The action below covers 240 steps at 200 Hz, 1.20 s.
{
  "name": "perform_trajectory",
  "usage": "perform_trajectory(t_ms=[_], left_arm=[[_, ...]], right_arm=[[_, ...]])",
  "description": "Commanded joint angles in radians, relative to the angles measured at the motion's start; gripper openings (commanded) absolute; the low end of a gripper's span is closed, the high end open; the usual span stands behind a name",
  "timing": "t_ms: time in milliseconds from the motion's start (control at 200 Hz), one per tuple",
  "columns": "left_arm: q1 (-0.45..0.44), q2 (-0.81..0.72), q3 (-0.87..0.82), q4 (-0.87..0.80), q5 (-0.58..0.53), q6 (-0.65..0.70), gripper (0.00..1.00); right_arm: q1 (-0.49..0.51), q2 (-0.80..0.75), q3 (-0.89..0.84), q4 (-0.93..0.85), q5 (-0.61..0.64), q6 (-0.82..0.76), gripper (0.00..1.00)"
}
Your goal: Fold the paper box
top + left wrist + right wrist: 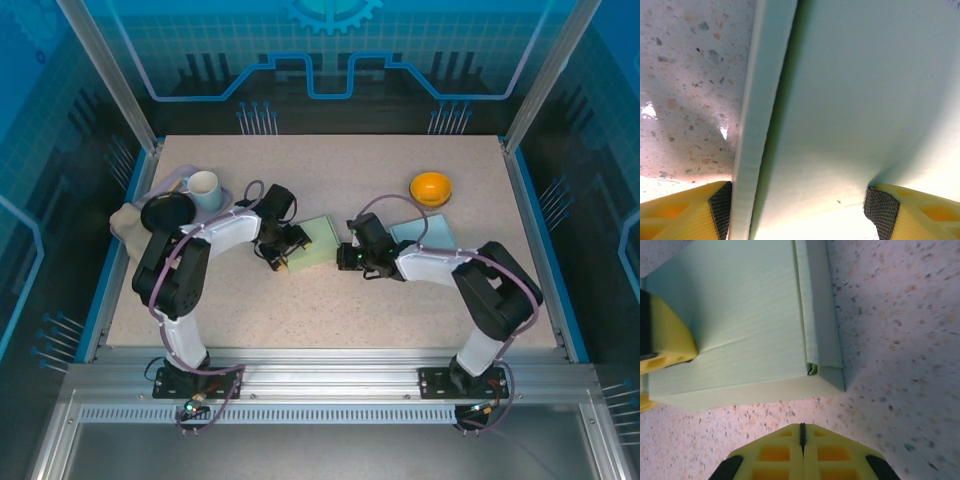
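Note:
The paper box (321, 243) is pale green and lies closed at the middle of the table. My left gripper (283, 252) holds its left end. In the left wrist view the box (840, 100) spans the whole gap of the gripper (801, 207), with both mesh pads (881, 210) pressed against it and a side flap edge (752, 150) by the left pad. My right gripper (348, 258) is at the box's right side. In the right wrist view the right gripper (801, 432) is shut and empty, over bare table just short of the box's corner (827, 372).
An orange bowl (431, 187) sits at the back right. A light blue mug (204, 188), a black dish (168, 212) and a beige cloth (125, 222) are at the back left. A pale blue flat piece (425, 235) lies beside the right arm.

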Motion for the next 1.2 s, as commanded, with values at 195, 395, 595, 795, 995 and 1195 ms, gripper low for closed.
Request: perform_trajectory(t_ms=[195,395,595,795,995,1195], left_arm=[[-0.056,0.113,-0.079,-0.114,-0.032,-0.018,0.76],[-0.086,0.050,-0.067,-0.128,0.004,-0.010,0.82],[-0.088,0.050,0.005,-0.183,0.033,0.053,0.86],[-0.105,0.059,0.043,-0.208,0.063,0.108,0.89],[-0.125,-0.021,0.059,-0.274,-0.004,0.171,0.99],[-0.124,-0.122,0.106,-0.365,-0.089,0.284,0.99]], right_arm=[[-0.046,0.143,0.085,0.241,-0.049,0.111,0.06],[-0.126,0.163,0.140,0.128,-0.114,0.070,0.07],[-0.164,0.251,0.227,0.023,-0.215,0.023,0.07],[-0.168,0.319,0.297,-0.028,-0.305,-0.018,0.08],[-0.179,0.329,0.319,-0.086,-0.294,-0.049,0.08],[-0.207,0.319,0.315,-0.118,-0.297,-0.075,0.08]])
